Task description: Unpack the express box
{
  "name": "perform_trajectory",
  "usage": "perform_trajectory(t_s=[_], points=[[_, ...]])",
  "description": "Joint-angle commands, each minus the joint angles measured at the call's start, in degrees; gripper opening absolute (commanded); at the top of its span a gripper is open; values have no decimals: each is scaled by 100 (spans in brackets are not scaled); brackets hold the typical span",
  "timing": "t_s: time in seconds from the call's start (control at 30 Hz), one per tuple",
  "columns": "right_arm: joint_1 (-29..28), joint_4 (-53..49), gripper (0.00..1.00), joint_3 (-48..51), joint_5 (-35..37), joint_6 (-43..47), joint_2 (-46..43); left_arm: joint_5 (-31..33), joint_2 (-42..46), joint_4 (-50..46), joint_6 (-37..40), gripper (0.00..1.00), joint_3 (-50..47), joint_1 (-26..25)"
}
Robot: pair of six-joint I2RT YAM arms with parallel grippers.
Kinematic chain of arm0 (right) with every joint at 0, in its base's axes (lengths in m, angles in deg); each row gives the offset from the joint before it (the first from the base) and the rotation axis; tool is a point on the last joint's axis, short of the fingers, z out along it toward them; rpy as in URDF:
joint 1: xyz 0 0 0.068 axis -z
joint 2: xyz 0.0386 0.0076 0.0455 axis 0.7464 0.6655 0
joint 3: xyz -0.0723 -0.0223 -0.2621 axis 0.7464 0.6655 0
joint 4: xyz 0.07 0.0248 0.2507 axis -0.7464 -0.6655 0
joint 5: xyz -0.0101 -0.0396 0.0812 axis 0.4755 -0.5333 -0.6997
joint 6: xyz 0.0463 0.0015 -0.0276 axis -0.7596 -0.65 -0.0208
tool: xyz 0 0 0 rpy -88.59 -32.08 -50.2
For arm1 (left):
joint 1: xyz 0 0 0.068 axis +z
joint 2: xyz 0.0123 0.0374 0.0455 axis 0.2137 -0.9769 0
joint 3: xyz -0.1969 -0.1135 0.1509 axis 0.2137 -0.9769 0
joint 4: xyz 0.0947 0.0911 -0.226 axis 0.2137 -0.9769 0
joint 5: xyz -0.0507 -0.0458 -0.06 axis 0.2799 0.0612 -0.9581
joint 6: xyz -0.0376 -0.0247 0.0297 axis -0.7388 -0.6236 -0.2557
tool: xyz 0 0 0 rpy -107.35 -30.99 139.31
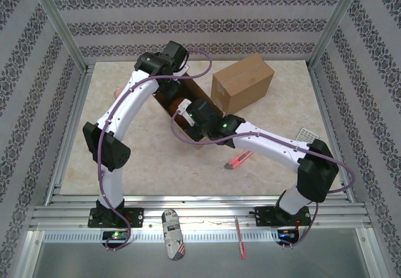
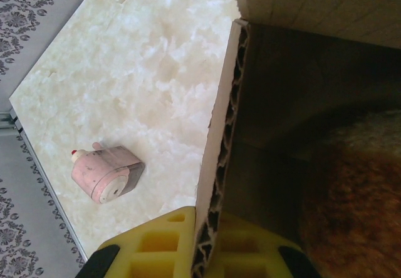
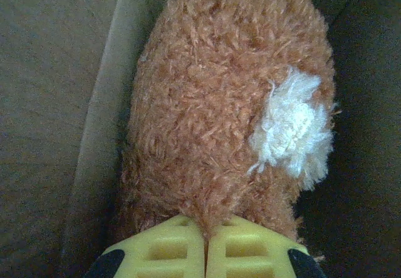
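Note:
The brown cardboard express box (image 1: 243, 82) stands upright toward the back of the table, its opening facing up. My left gripper (image 2: 212, 216) is shut on the corrugated top edge of the box's side wall, holding the box steady; from above it sits at the wall (image 1: 175, 82). Inside the dark box lies a brown plush toy (image 3: 219, 115) with a white tuft (image 3: 291, 128). My right gripper (image 3: 205, 226) reaches into the opening (image 1: 188, 118) and is shut on the toy's fur.
A pink tape-dispenser-like object (image 2: 106, 173) sits on the marble tabletop left of the box. A red box cutter (image 1: 239, 160) lies under the right arm. A white gridded item (image 1: 309, 133) rests at the right edge. A can (image 1: 172, 233) and a red pen (image 1: 240, 237) lie on the front rail.

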Motion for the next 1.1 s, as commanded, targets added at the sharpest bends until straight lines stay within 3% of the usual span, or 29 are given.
perform_trajectory(t_s=[0.0, 0.47, 0.6, 0.83, 1.07], points=[[-125, 251, 0, 133, -127, -97, -562, 304, -109, 41, -150, 0, 171, 188], [-56, 1366, 0, 981, 146, -665, -2101, 334, -318, -262, -523, 0, 367, 489], [22, 1446, 0, 1089, 182, -832, -2455, 303, -583, -654, -915, 0, 821, 710], [250, 996, 0, 1024, 270, -1304, -3052, -63, -1238, -1476, -1696, 0, 1928, 1296], [666, -164, 0, 819, 218, -1958, -3602, -613, -1425, -1490, -2319, 0, 2263, 1835]])
